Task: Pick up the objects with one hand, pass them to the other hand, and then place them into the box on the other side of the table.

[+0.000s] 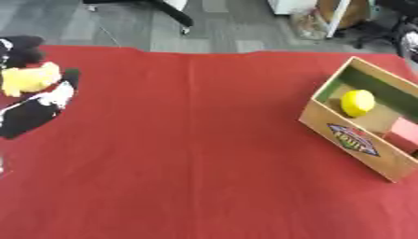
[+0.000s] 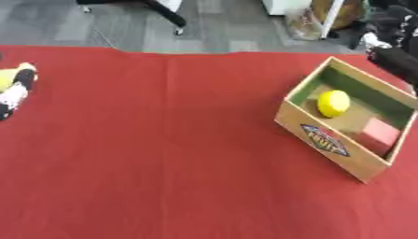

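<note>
L hand (image 1: 37, 109) at far left edge, fingers curled round yellow obj (image 1: 30, 78), elongated and lumpy, long axis unclear. Well to its right: cardboard box (image 2: 323, 140), long axis diagonal, holding yellow ball (image 2: 333, 103) + pink block (image 2: 379, 131). R hand (image 2: 396, 58) upper right corner, grip can't tell.

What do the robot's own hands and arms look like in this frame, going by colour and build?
Only the left hand shows clearly, at the left edge of the left eye view: black fingers and body with white patches, blurred. No cables or markings can be made out. In the right eye view a dark shape at the upper right edge, black with a pale spot, may be the right arm; I cannot tell.
</note>
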